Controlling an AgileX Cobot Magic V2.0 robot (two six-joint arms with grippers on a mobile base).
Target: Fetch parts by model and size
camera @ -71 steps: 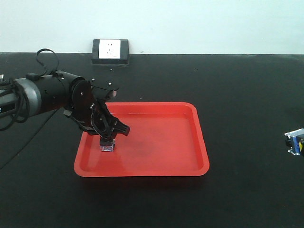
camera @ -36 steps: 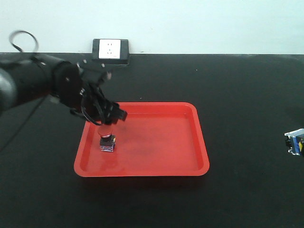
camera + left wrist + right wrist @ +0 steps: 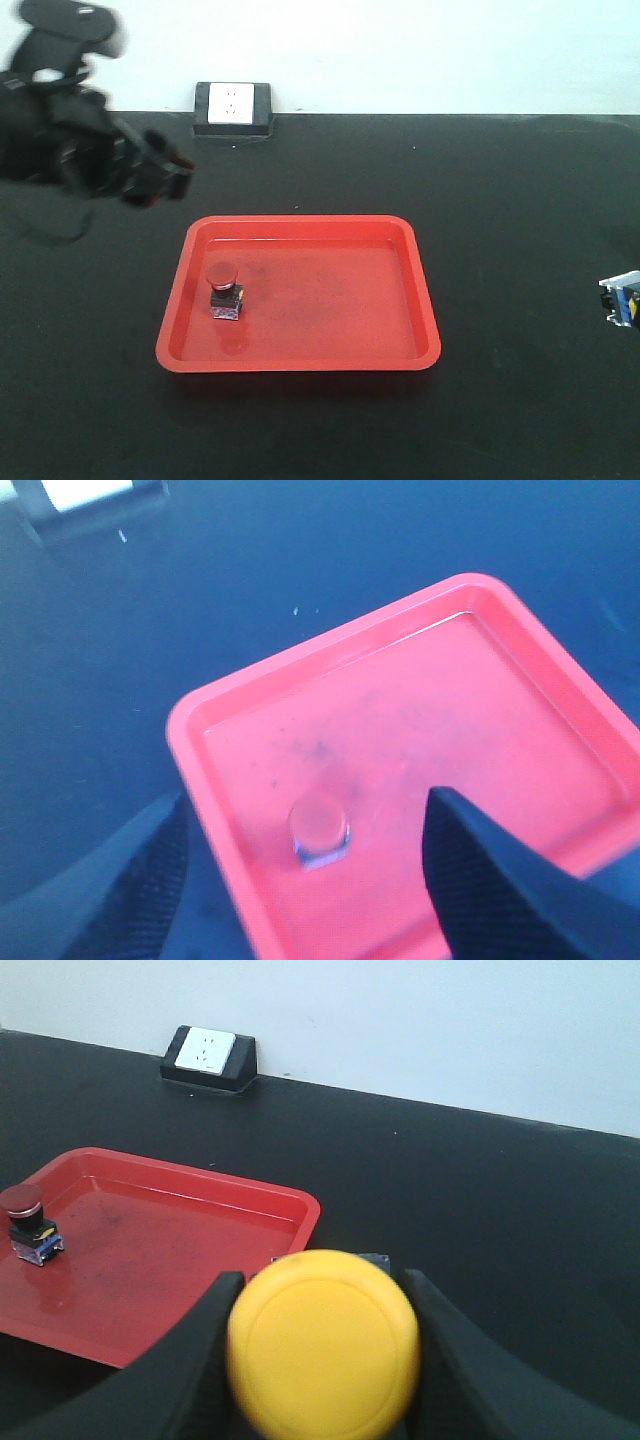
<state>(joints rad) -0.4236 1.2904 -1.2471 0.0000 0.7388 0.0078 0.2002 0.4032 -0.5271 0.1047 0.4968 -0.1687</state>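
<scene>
While the left pincer (image 3: 165, 172) hung blurred above the black tabletop (image 3: 500, 200), its two fingers stood wide apart with nothing between them. Seen from its own wrist camera, the red-capped mushroom-head push-button switch (image 3: 318, 830) sat below the gap between those fingers. It stood upright on its small black-and-blue square base inside the shallow red plastic tray (image 3: 300, 363), at the end of the tray nearer that pincer. A white wall socket in a black housing (image 3: 233, 108) lay beyond, at the table's back edge.

The right pincer (image 3: 322, 1295) was closed on the yellow-capped mushroom-head push-button switch (image 3: 322, 1355), one dark finger on each side and the cap facing its camera. It was held over bare tabletop, well apart from the tray on the side away from the left pincer. The cap hid where the pads actually touched.

My read on handling: both switches looked like light, rigid plastic. The domed caps looked glossy and likely slippery. The wide head on a small base probably made them top-heavy, so easy to tip. Best hold seemed the flat sides of the square base, or the neck just under the cap. Squeezing the dome itself would likely slide off.
</scene>
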